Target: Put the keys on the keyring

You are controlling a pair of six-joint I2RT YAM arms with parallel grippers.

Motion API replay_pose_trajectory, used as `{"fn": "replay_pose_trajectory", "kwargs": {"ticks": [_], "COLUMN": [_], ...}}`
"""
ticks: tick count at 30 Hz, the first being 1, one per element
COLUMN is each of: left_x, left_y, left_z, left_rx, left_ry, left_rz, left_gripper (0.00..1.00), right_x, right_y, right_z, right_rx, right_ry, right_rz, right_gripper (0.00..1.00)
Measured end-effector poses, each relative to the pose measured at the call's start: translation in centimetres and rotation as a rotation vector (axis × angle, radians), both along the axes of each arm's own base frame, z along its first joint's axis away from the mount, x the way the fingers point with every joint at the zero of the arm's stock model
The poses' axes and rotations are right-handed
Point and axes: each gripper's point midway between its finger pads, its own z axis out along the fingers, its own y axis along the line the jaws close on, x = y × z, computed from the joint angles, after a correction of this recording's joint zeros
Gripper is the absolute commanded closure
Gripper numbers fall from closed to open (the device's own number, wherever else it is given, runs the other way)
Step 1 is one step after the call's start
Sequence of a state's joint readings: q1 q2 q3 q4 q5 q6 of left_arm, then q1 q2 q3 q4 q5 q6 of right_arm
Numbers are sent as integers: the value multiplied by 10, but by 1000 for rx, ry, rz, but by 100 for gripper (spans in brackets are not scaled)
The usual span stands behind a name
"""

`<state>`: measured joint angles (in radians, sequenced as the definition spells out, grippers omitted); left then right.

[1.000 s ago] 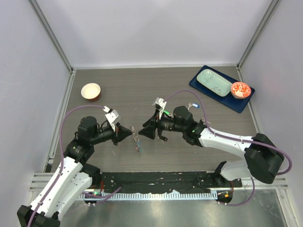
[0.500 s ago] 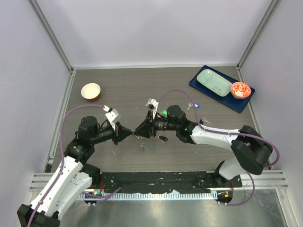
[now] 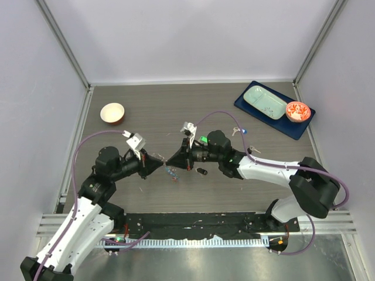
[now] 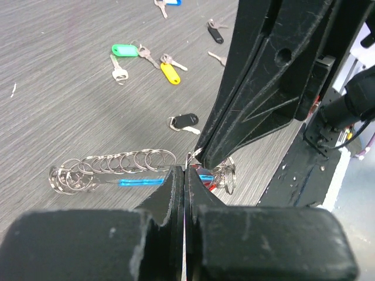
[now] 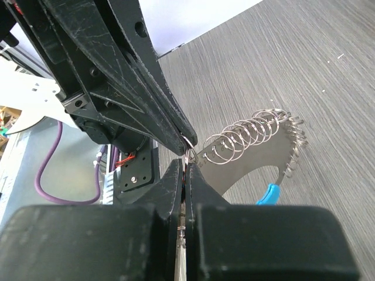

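Observation:
The keyring [image 4: 111,167], a row of silver rings with a blue strap [image 4: 140,182] and a red tag, hangs well above the table between both arms. My left gripper [image 4: 185,171] is shut on one of its end rings. My right gripper [image 5: 186,165] meets it tip to tip, shut on a small ring [image 5: 189,151] of the same keyring [image 5: 258,136]. From above, the two tips, left gripper [image 3: 162,164] and right gripper [image 3: 170,160], touch over the keyring [image 3: 171,173]. Loose keys lie on the table: green-tagged [image 4: 123,51], yellow [image 4: 170,73], black [image 4: 187,120], blue-tagged [image 3: 242,130].
A white bowl [image 3: 112,112] stands at the back left. A dark blue tray [image 3: 252,111] at the back right carries a pale green dish [image 3: 265,102] and a red-patterned bowl [image 3: 297,110]. One black key [image 3: 201,171] lies under the right arm.
My right gripper moved left to the left gripper's tip and went from open to shut on a ring of the keyring. The left arm barely moved.

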<state>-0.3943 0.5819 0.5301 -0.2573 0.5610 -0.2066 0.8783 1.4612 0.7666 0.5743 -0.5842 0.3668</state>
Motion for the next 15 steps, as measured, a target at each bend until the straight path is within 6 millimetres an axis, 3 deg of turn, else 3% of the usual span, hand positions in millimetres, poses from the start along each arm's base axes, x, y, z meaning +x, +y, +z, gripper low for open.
{"fn": "replay_pose_trajectory", "kwargs": {"ticks": [10,13,15], "left_x": [-1,-1,-1], "left_y": [6,6,5], "left_z": [6,5,6], "left_rx": [-134,-162,-177], "left_ry": [72,109,123], "left_rz": [135,156,165], "left_gripper": [100,100,100], "right_x": [-2,-5,-8], "right_y": [-2,-3,-4], "right_z": [10,11,14], "right_rx": [25,33,40], "right_ry": [-83,-131,-177], "right_rz": [-4,23,49], "right_gripper": [98,95,87]}}
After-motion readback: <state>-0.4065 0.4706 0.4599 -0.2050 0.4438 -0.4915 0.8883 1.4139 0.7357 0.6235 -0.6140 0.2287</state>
